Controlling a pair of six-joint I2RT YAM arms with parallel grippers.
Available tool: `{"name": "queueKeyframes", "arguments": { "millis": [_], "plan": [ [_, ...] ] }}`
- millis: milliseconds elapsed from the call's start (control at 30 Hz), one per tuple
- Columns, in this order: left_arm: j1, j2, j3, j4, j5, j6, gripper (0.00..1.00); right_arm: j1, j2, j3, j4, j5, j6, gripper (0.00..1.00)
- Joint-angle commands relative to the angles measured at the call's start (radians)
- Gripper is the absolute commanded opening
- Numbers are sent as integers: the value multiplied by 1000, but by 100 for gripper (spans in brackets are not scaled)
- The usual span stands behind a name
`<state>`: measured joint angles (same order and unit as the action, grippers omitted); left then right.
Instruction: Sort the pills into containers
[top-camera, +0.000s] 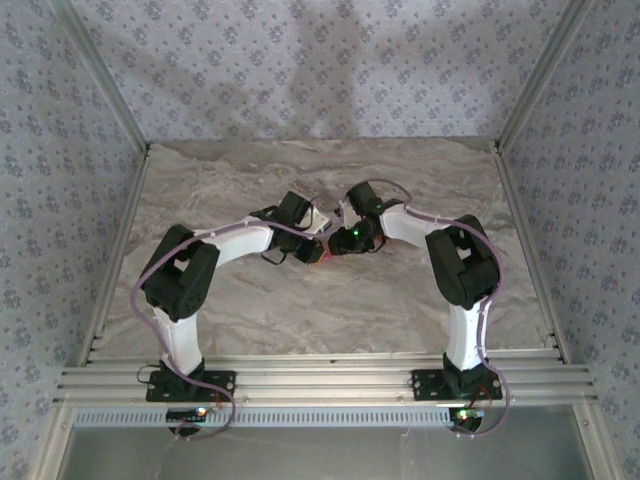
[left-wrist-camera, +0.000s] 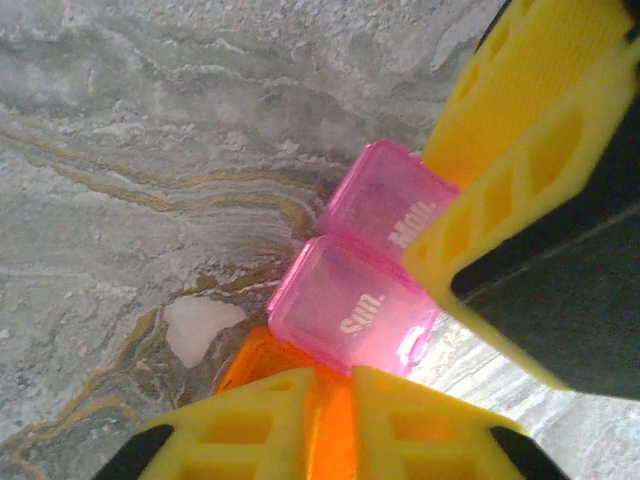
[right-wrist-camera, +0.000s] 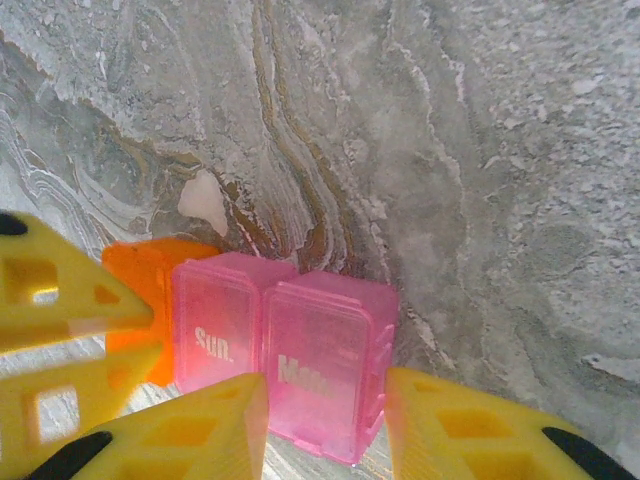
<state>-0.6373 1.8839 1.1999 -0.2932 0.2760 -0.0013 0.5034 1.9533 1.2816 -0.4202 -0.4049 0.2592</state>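
where the containers (left-wrist-camera: 350, 300) sit: tiny translucent plastic cells, two pink, one orange cell (right-wrist-camera: 140, 265), mid-frame on grey marbled table (top-camera: 250, 180).
right gripper (right-wrist-camera: 325, 400): narrow, clamping pink "mon." cell (right-wrist-camera: 330, 340), likely steadying it.
left gripper (left-wrist-camera: 335, 385): slightly open and opening, just over the orange cell.
arms (top-camera: 230, 245): elbows out, wrists meeting centre.
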Motion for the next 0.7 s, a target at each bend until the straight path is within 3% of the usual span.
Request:
{"name": "queueKeyframes", "arguments": {
  "millis": [0, 167, 533, 667],
  "plan": [
    [-6, -35, -30, 1, -39, -29, 24, -9, -4, 27, -40, -5, 7, 36],
    [13, -119, -54, 118, -60, -96, 35, -21, -33, 41, -41, -21, 13, 37],
    [57, -290, -110, 206, -124, -145, 39, -35, -140, 102, -73, -37, 16, 51],
    [105, -399, -185, 270, -239, -153, 54, -66, -289, 76, -40, -3, 32, 69]
  ]
}}
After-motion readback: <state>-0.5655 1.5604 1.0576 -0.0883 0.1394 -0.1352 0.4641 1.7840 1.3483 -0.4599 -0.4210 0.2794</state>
